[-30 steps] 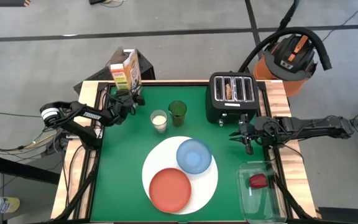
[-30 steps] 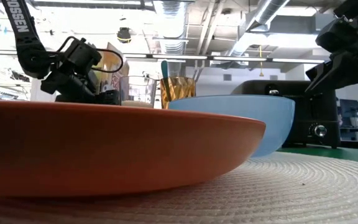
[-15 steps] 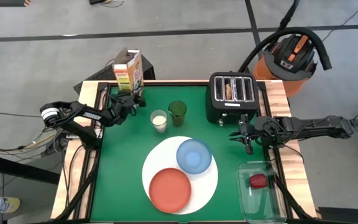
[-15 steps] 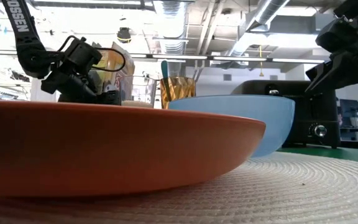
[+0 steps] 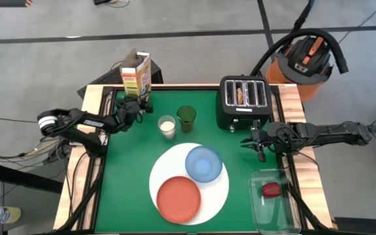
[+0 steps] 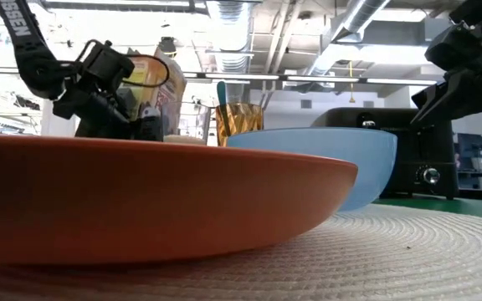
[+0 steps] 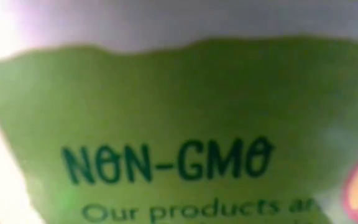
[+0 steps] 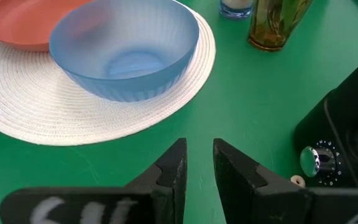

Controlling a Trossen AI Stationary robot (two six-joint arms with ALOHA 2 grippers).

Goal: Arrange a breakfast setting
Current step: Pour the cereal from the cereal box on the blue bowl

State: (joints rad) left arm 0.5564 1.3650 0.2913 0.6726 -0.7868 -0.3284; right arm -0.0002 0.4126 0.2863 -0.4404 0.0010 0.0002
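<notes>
The left gripper sat at the far left corner of the worktop, closed around the base of an upright cereal box, whose green printed panel filled the left wrist view; holding it low and at the corner likely kept the tall carton steady and clear of the dishes. The right gripper hovered near the right edge, just in front of the black toaster, its fingers drawn close with only a narrow gap between them and nothing in them, apparently waiting. The setting itself lay toward the near middle of the worktop: one large white placemat carried one orange-red plate on its near side and one light-blue bowl on its far side, the two just beside each other, probably stacked that way to keep the place compact. A spoon's teal handle showed in the amber-green tumbler. Behind the placemat stood two drinking vessels side by side, one glass of milk and one amber-green tumbler. One clear container with a red item inside rested at the near right corner. The toaster had four slots, at least one of them holding toast.
</notes>
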